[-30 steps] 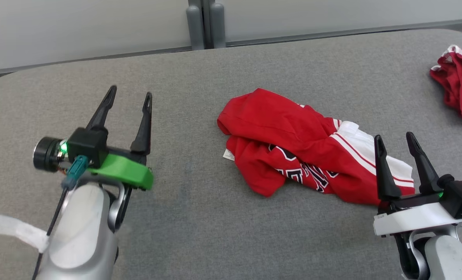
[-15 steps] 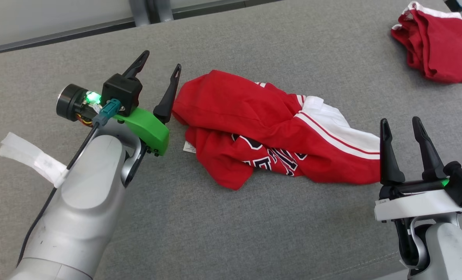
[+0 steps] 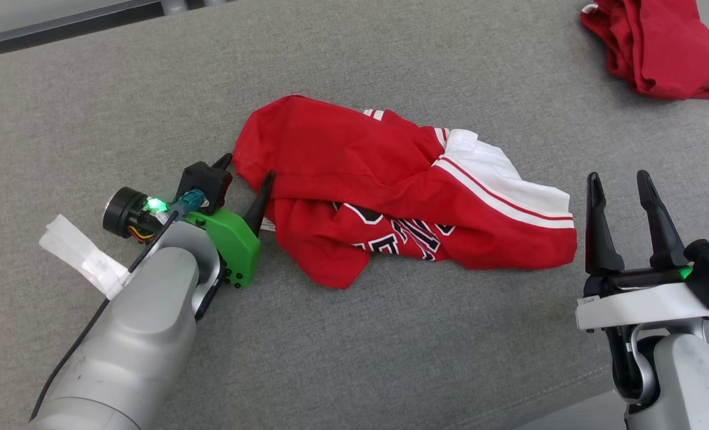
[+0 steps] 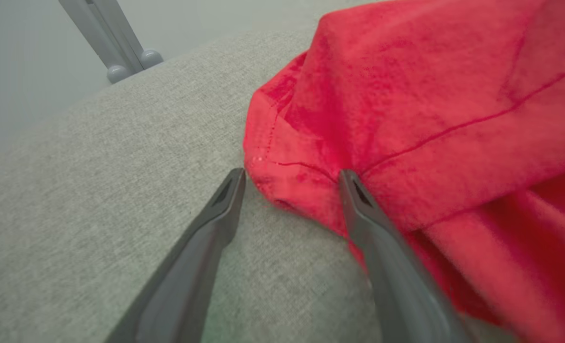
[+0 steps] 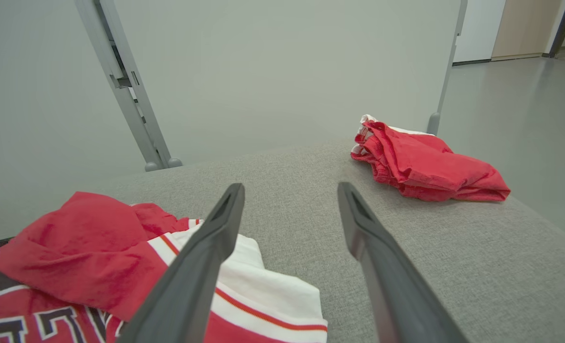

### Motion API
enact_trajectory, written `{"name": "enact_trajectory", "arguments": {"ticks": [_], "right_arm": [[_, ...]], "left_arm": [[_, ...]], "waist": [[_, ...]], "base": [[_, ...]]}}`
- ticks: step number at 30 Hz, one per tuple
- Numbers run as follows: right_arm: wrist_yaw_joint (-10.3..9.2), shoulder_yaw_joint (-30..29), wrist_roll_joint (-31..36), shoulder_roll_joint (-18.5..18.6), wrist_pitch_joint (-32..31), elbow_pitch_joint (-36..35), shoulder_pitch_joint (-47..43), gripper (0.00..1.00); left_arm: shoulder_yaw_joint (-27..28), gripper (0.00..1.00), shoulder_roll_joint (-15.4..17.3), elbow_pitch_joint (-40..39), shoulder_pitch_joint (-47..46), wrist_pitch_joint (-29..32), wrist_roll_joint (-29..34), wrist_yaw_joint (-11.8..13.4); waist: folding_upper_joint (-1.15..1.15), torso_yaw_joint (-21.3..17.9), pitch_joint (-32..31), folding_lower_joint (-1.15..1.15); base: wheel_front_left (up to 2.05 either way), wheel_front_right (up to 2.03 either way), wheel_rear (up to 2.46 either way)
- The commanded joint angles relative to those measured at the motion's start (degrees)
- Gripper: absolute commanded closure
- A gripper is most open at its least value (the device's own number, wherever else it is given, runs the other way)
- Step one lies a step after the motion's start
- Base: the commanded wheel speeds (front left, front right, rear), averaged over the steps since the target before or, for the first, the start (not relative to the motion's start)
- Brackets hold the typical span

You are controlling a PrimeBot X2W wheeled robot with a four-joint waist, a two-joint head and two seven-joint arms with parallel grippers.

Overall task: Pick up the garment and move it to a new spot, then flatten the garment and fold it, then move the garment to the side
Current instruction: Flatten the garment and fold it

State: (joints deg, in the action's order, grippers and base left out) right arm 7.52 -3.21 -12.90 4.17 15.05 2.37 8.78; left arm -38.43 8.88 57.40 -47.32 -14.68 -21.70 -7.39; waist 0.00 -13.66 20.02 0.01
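Observation:
The garment is a crumpled red jersey with white trim and dark lettering, lying mid-table. My left gripper is low at its left edge, open. In the left wrist view the left gripper has a hemmed corner of the garment between its two fingers, the right finger against the cloth. My right gripper stands open just off the garment's right end, holding nothing. Seen from the right wrist, the right gripper points past the garment, which lies to its left.
A second red garment lies bunched at the far right corner of the grey padded table, also seen from the right wrist. White tape hangs from my left arm. Grey posts stand behind the table.
The head camera has tilted down and shifted. My left gripper has travelled right and down to the garment's left edge, its fingers now around the hem. The right gripper moved a little.

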Motion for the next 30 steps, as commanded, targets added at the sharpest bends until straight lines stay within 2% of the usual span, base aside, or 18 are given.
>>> {"name": "enact_trajectory", "arguments": {"ticks": [1, 2, 4, 10, 15, 21, 30], "right_arm": [[-0.05, 0.15, 0.38, 0.04, 0.16, -0.01, 0.84, 0.0], [-0.05, 0.25, 0.42, 0.07, 0.16, -0.04, 0.96, 0.0], [-0.05, 0.34, 0.51, 0.16, 0.16, -0.05, 1.02, 0.0], [-0.05, -0.14, 0.58, 0.59, 0.16, -0.14, 0.36, 0.0], [-0.05, -0.73, 0.83, 0.71, 0.16, 0.26, -1.13, 0.0], [-0.05, -0.52, 0.75, 1.09, 0.16, 0.99, -2.93, 0.0], [-0.05, -0.37, 0.64, 1.23, 0.16, 1.91, -5.86, 0.0]], "left_arm": [[-0.8, 0.04, -0.26, 1.0, -0.84, 0.24, -1.01, -0.15], [-1.51, 0.61, -0.51, 1.68, -1.12, 0.3, -1.65, -0.15], [-2.38, 1.0, -0.76, 2.58, -1.47, 0.21, -2.42, -0.15], [-3.17, 1.0, -0.89, 2.44, -2.85, -0.47, -5.4, -0.15], [0.45, 1.0, 0.52, -2.91, -2.48, -0.5, -5.85, 0.22], [6.36, 1.0, 2.76, -14.67, 3.56, -0.5, -3.89, 2.03], [11.66, 1.0, 5.45, -30.92, 21.1, -0.51, -1.53, 4.43]], "waist": [[0.0, 0.08, -0.08, -0.01], [0.0, 0.07, -0.13, -0.01], [0.0, 0.05, -0.26, -0.01], [0.0, 0.52, -1.27, -0.01], [0.0, 2.63, -3.69, -0.01], [0.0, 6.82, -8.25, -0.01], [0.0, 13.27, -12.45, -0.01]], "base": [[0.0, 0.0, 0.0], [0.0, 0.0, 0.0], [0.0, 0.0, 0.0], [0.0, 0.0, 0.0], [0.0, 0.0, 0.0], [0.0, 0.0, 0.0], [0.0, 0.0, 0.0]]}}
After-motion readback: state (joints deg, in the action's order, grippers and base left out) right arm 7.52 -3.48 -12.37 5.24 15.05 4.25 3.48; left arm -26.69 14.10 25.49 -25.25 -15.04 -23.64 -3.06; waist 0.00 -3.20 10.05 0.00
